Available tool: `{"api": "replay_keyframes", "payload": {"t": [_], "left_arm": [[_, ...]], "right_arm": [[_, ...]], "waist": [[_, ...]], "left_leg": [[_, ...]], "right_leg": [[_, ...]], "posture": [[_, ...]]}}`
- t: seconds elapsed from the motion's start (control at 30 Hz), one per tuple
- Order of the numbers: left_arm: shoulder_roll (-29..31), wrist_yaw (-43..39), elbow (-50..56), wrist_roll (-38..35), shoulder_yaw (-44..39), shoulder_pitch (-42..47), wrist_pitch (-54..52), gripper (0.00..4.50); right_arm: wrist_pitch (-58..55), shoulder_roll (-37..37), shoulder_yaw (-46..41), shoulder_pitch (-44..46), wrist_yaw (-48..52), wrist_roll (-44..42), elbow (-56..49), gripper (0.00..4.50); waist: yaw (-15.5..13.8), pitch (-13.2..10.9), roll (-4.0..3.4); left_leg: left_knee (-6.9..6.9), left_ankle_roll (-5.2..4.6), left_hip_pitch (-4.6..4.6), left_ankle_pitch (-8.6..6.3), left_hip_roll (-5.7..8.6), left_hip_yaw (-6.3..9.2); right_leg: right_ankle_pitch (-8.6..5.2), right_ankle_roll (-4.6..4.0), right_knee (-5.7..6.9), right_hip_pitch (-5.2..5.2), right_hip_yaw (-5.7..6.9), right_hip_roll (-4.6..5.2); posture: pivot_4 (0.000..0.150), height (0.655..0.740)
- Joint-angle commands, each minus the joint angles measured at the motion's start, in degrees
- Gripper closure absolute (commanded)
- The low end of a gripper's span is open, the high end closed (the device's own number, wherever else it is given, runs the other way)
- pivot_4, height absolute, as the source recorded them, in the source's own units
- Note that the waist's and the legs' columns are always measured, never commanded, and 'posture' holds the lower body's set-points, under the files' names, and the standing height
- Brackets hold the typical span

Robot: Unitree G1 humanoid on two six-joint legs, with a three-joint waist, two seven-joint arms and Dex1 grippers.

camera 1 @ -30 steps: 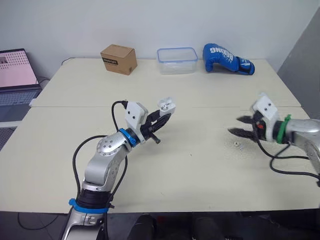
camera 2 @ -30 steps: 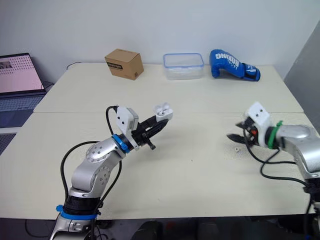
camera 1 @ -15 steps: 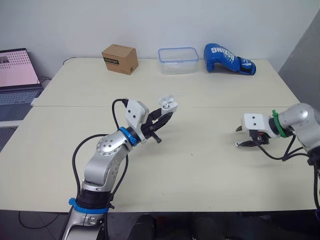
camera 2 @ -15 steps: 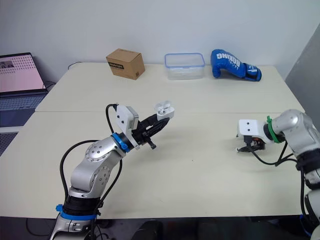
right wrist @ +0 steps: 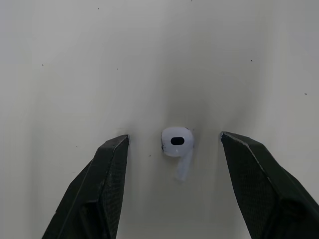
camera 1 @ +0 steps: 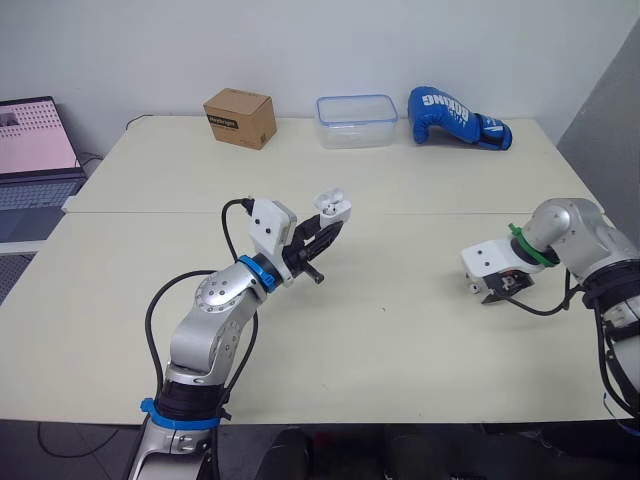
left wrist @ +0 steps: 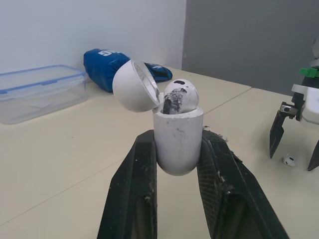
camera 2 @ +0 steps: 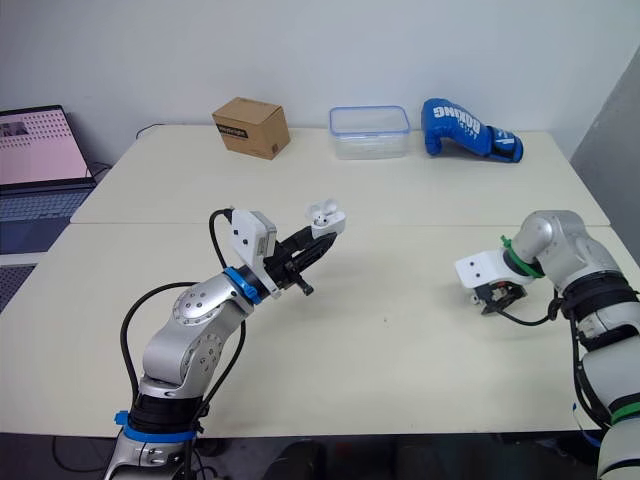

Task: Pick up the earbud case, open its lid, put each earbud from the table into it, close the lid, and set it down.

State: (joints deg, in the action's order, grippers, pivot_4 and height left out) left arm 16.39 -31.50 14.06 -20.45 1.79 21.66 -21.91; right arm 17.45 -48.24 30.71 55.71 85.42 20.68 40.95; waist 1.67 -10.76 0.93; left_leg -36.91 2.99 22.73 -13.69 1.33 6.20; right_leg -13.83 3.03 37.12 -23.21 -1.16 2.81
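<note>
Right hand [camera 1: 498, 287] has swung from lying level beside the loose earbud [right wrist: 177, 144] a second ago to pointing straight down over it, close to the counter's [camera 1: 400, 330] right edge. Its fingers are spread wide, one on each side of the earbud and not touching it, which lies flat on the bare surface. By my reading the pick of this earbud is lined up, with only the lowering and pinch left. The piece is small and smooth, so a pinch off centre may flick it away.

Left hand [camera 1: 318, 228] is holding the earbud case [left wrist: 178, 142] upright above the middle of the counter, just left of centre, as it was. The lid [left wrist: 133, 85] is tipped back and one earbud [left wrist: 179, 94] already sits inside, so the second slot looks free.

Nothing lies between the two hands. Along the far edge, well apart from the work, stand a cardboard box [camera 1: 239, 117], a clear plastic container [camera 1: 355, 121] and a blue boxing glove [camera 1: 457, 117]. A laptop [camera 1: 35, 150] sits beyond the left edge.
</note>
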Motion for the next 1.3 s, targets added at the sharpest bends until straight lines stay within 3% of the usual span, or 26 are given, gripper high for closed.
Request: {"api": "replay_keyframes", "payload": {"t": [0.03, 0.27, 0.4, 0.57, 0.73, 0.8, 0.9, 1.07, 1.2, 1.3], "left_arm": [[-0.24, 0.57, 2.98, -1.0, -0.93, -0.21, 0.6, 3.78], [-0.81, 0.99, 2.81, -0.83, -0.17, -0.15, 0.79, 3.78], [-0.77, 0.82, 2.45, -0.71, -0.2, -0.1, 0.96, 3.78], [-0.69, 0.58, 2.47, -0.54, 0.17, 0.07, 0.94, 3.78], [-0.43, 0.23, 2.06, -0.39, 0.09, 0.65, 1.14, 3.78], [-0.26, 0.02, 1.94, -0.48, -0.06, 0.54, 1.2, 3.78], [-0.68, -0.18, 1.0, -0.85, -0.08, 0.6, 1.1, 3.78], [-1.96, -0.87, -0.68, -1.95, -0.09, 1.86, -0.04, 3.78], [-2.53, -0.71, -1.96, -3.21, -0.69, 3.6, -1.03, 3.78], [-2.12, -1.81, -2.52, -3.99, -0.46, 5.13, -1.89, 3.78]], "right_arm": [[1.31, 0.45, 0.05, 0.98, 0.67, 1.48, -1.58, 1.47], [3.96, 1.3, 0.47, 1.91, -0.5, 4.54, 1.51, 1.47], [4.87, 1.92, 0.49, 2.55, -1.65, 5.45, 2.89, 2.34], [5.09, 2.31, -0.19, 2.77, -1.21, 5.39, 3.01, 4.07], [3.62, 1.15, -2.91, 2.76, 0.47, 2.46, 0.62, 4.12], [-2.29, 1.94, -6.63, 1.57, 1.49, -2.62, -3.29, 4.12], [-26.44, 8.08, -16.96, -0.42, 1.81, -18.34, -14.93, 4.12], [-55.26, 19.54, -33.75, -2.68, -14.53, -36.13, -32.12, 4.12], [-66.55, 28.11, -41.27, -5.6, -29.27, -43.4, -43.71, 4.12], [-67.23, 33.27, -42.7, -7.12, -37.65, -45.49, -49.25, 4.12]], "waist": [[0.0, 0.0, 0.0], [0.03, 0.0, 0.0], [0.07, 0.02, 0.02], [0.2, 0.03, 0.04], [0.19, 0.02, 0.04], [0.18, 0.02, 0.03], [0.37, 0.02, 0.03], [-0.14, 0.02, 0.02], [-0.93, 0.02, 0.03], [-0.97, 0.02, 0.03]], "left_leg": [[0.0, -0.01, -0.01, 0.0, 0.0, -0.01], [-0.02, -0.01, -0.04, 0.0, 0.0, -0.02], [-0.03, -0.01, -0.07, 0.0, -0.01, -0.04], [-0.03, -0.01, -0.16, 0.0, -0.02, -0.09], [-0.02, -0.01, -0.15, 0.0, -0.01, -0.09], [0.0, -0.01, -0.12, 0.0, -0.01, -0.09], [0.02, -0.01, -0.11, 0.0, -0.04, -0.07], [-0.03, -0.01, -0.1, 0.0, -0.03, 0.14], [-0.04, -0.01, 0.06, -0.01, 0.1, 0.27], [-0.05, -0.01, 0.08, 0.0, 0.17, 0.23]], "right_leg": [[0.0, 0.0, 0.0, 0.0, -0.01, 0.0], [0.01, 0.0, 0.02, 0.02, -0.01, 0.0], [0.02, -0.01, 0.02, 0.05, -0.01, 0.0], [0.04, -0.03, 0.05, 0.09, -0.06, 0.0], [0.04, -0.03, 0.06, 0.08, -0.06, 0.0], [0.04, -0.03, 0.06, 0.04, -0.06, 0.0], [0.04, -0.04, 0.07, 0.03, -0.08, 0.0], [0.05, -0.06, 0.33, 0.0, 0.0, -0.03], [0.04, -0.05, 0.34, -0.05, 0.12, 0.05], [0.04, -0.04, 0.37, -0.1, 0.09, 0.09]], "posture": [[0.15, 0.74], [0.15, 0.74], [0.15, 0.74], [0.15, 0.74], [0.15, 0.74], [0.15, 0.74], [0.15, 0.74], [0.15, 0.74], [0.15, 0.74], [0.15, 0.74]]}}
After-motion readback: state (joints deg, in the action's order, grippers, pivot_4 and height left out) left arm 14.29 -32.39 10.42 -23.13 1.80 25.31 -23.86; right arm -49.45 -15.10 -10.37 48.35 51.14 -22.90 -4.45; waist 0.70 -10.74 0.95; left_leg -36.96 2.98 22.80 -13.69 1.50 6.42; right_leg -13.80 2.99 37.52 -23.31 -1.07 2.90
